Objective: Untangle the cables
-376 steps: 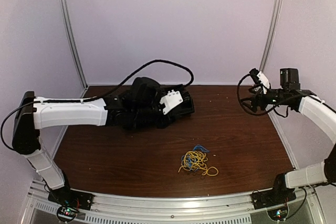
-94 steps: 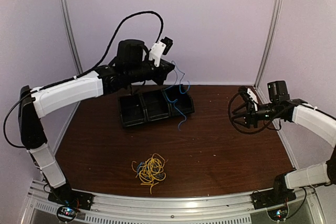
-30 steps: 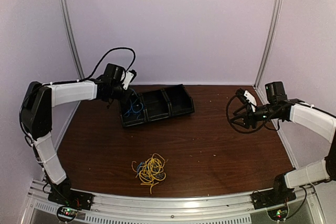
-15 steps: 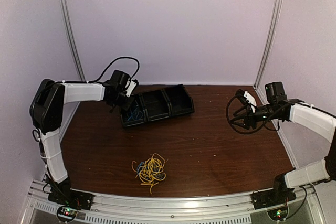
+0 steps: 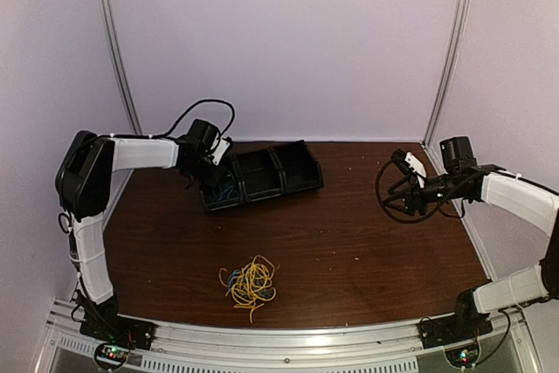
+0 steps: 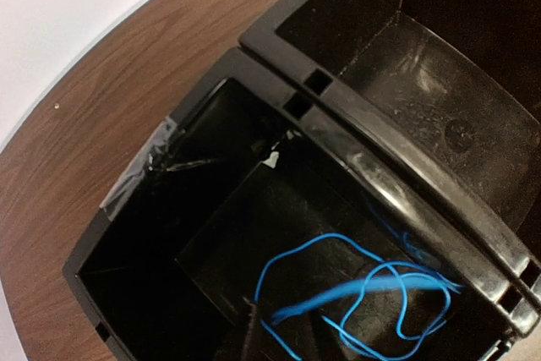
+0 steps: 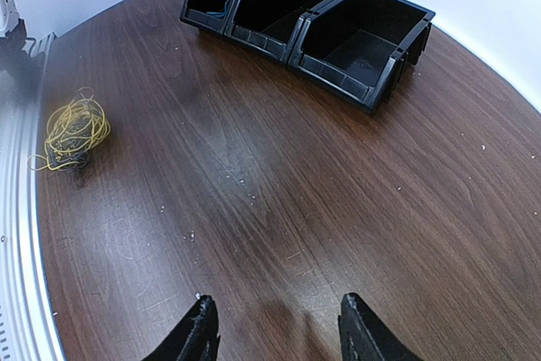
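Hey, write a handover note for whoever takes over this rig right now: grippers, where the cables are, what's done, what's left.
Left gripper: over the left compartment of the black tray; open or shut can't be told.
Right gripper: open, empty, above the table on the right.
Cables: blue cable lies loose in the left compartment; yellow bundle, with some blue strands in it, sits near the front edge.
Done: one blue cable separated and binned.
Left: pull the yellow bundle apart.

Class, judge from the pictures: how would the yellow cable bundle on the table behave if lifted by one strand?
Probably floppy: the yellow cable bundle lies in loose thin loops, so it would likely sag. Likely light, being thin wire. Its loops interlock, so strands may snag together.
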You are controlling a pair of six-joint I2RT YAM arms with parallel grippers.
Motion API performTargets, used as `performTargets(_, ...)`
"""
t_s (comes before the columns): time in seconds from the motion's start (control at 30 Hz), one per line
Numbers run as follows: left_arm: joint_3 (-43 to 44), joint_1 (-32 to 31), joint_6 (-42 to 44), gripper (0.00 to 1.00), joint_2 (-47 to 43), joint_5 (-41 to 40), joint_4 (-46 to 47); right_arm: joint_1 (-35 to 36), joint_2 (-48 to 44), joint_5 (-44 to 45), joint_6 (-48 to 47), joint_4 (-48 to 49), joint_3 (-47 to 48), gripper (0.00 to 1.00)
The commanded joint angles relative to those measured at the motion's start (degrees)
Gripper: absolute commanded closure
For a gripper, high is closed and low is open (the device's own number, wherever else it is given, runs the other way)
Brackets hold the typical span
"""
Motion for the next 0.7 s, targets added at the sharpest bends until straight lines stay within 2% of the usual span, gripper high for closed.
performTargets(0.0,2.2,0.2,-1.1,0.74,-0.6,1.2,-0.8,-0.1,0.1,0.4,-0.4,-0.4,0.4,0.5)
performTargets(0.1,1.9,0.3,-1.3,0.65,-2.2,0.0,-1.3,-0.1,0.1,0.0,-0.3,-0.5,0.6,0.5)
performTargets(0.27,0.2,0.2,-1.3,0.58,-6.4,-1.2,-3.3,-0.1,0.0,-0.1,-0.5,-0.6,0.6,0.5)
performTargets(0.47,-2.0,-1.7,-3.4,0.51,-18.2,-0.1,-5.2,-0.1,0.4,-0.2,-0.6,-0.6,0.6,0.5)
performTargets(0.6,-6.1,-5.4,-4.2,0.46,-28.2,5.3,-4.3,0.1,0.7,0.3,-1.3,-0.6,0.5,0.5)
performTargets(0.63,-7.6,-6.8,-5.0,0.38,-31.3,6.0,-3.7,0.3,0.8,0.7,-1.6,-0.6,0.6,0.5)
performTargets(0.67,-9.4,-8.6,-5.9,0.09,-33.2,6.2,-3.2,0.6,0.8,1.2,-1.9,-0.9,0.9,0.5)
